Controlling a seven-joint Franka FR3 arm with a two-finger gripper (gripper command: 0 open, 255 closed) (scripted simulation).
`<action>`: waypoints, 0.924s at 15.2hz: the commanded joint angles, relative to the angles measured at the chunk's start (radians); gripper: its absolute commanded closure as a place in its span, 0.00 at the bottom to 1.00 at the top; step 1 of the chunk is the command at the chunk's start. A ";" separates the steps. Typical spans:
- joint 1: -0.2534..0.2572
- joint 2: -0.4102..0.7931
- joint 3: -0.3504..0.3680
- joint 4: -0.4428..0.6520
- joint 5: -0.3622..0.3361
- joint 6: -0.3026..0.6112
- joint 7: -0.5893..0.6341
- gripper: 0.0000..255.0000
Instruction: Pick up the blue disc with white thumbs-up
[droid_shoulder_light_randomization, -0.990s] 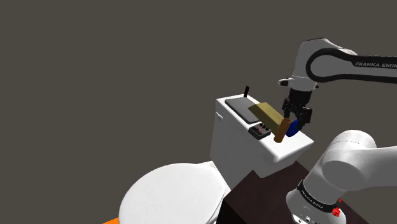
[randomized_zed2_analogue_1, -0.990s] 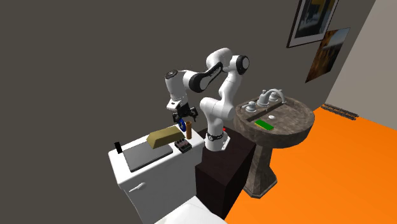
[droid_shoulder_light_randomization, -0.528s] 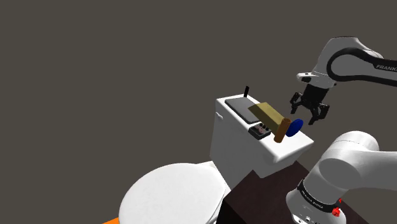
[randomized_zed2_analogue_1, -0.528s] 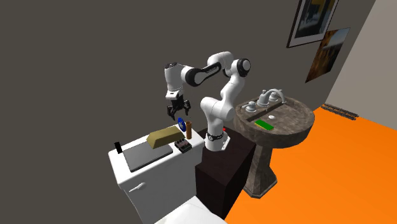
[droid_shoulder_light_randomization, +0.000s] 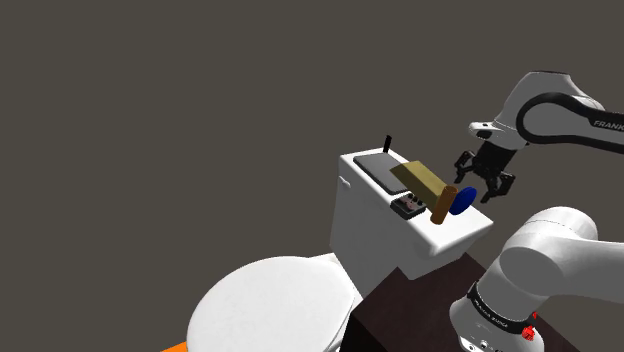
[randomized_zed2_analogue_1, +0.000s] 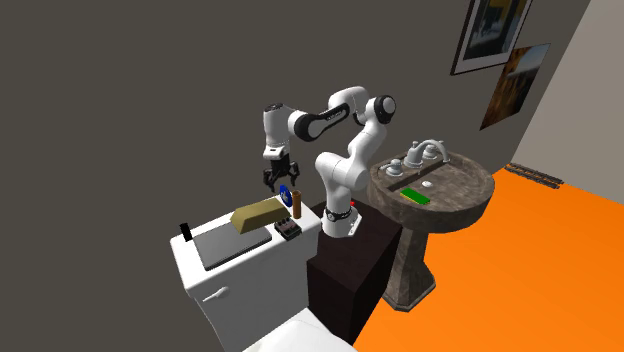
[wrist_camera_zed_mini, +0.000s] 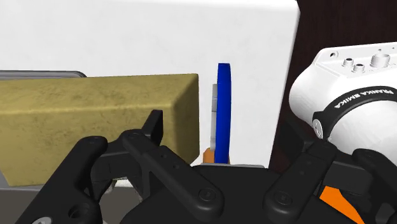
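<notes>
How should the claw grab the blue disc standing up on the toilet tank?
Probably from above, pinching the upper rim of the blue disc across its two flat faces. It stands on edge, thin, with the olive block and brown cylinder close beside it.

White arm (droid_shoulder_light_randomization: 548, 98) bent over, black hand (droid_shoulder_light_randomization: 484, 188) pointing down, fingers (wrist_camera_zed_mini: 153, 130) spread apart
</notes>
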 joint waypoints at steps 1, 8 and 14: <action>-0.002 -0.001 -0.003 -0.005 -0.003 0.004 -0.001 1.00; -0.002 -0.002 -0.002 -0.005 -0.002 0.003 0.000 1.00; 0.013 -0.002 0.026 0.046 0.026 -0.045 0.002 1.00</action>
